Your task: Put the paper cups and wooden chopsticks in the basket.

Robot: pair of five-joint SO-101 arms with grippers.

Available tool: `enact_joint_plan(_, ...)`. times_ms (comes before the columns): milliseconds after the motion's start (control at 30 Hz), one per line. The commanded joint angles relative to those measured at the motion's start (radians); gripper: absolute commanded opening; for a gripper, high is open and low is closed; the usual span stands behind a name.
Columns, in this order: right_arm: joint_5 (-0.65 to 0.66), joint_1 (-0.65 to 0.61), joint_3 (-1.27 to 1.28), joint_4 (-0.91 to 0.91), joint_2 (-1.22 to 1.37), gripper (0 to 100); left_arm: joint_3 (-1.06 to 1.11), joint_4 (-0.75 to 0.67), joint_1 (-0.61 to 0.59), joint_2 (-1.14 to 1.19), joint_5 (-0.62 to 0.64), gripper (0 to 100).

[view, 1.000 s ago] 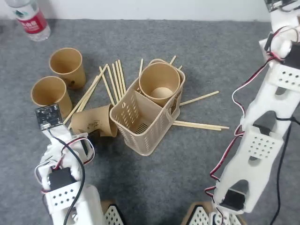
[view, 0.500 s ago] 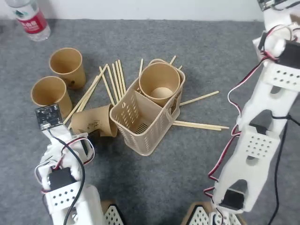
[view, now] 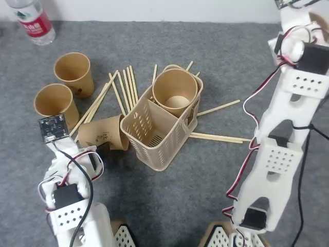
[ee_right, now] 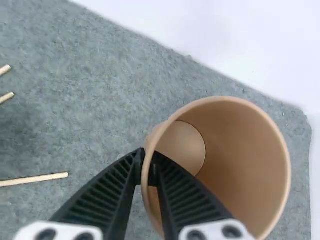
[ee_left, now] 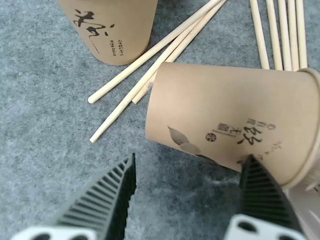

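We should nest this paper cup [ee_right: 220, 165] gently.
Right fingers [ee_right: 112, 192] pinch its rim, left fingers [ee_left: 107, 200] gape; lower it upright into the basket [view: 167, 152].

grey carpet [view: 231, 51] with basket [view: 154, 136], paper cups [view: 74, 72], loose wooden chopsticks [view: 123, 87], bottle [view: 33, 20]

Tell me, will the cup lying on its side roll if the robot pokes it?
Probably it rolls, since the cup lies on its round side, likely curving because it tapers. It looks like thin paper, so probably light and easy to dent.
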Motion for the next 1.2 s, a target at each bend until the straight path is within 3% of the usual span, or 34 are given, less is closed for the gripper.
enact_joint_plan(0,-0.011,-0.021,0.043,0.041,-0.117,0.6,-0.004,-0.020,0.005,-0.009,0.003,32)
enact_joint_plan(267,-0.012,-0.076,0.258,0.035,-0.263,0.6,-0.004,-0.020,0.005,-0.009,0.003,32)
enact_joint_plan(1167,-0.060,-0.298,0.497,0.036,-0.499,0.6,0.005,-0.034,0.005,-0.009,0.003,32)
